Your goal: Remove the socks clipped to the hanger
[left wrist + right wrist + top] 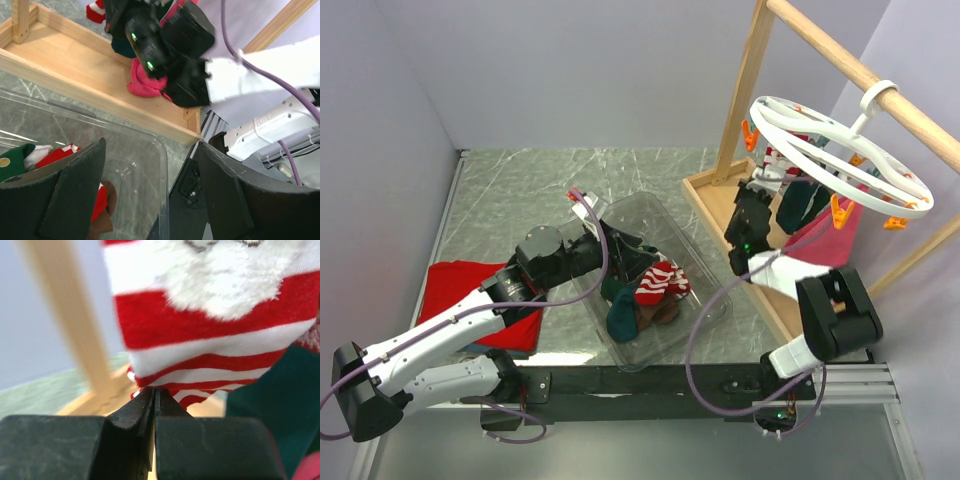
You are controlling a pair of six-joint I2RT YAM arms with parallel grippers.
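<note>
Inside bin [688, 250], some socks [655, 285] dropped; others remain on hanger [820, 140]; left claw [150, 150] gaping, empty; right claw [154, 396] shut at striped sock [200, 340] edge

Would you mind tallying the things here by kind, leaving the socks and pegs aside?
Arms: 2
Clear bin: 1
Hanger: 1
Wooden rack: 1
Red cloth: 1
Total: 6
</note>
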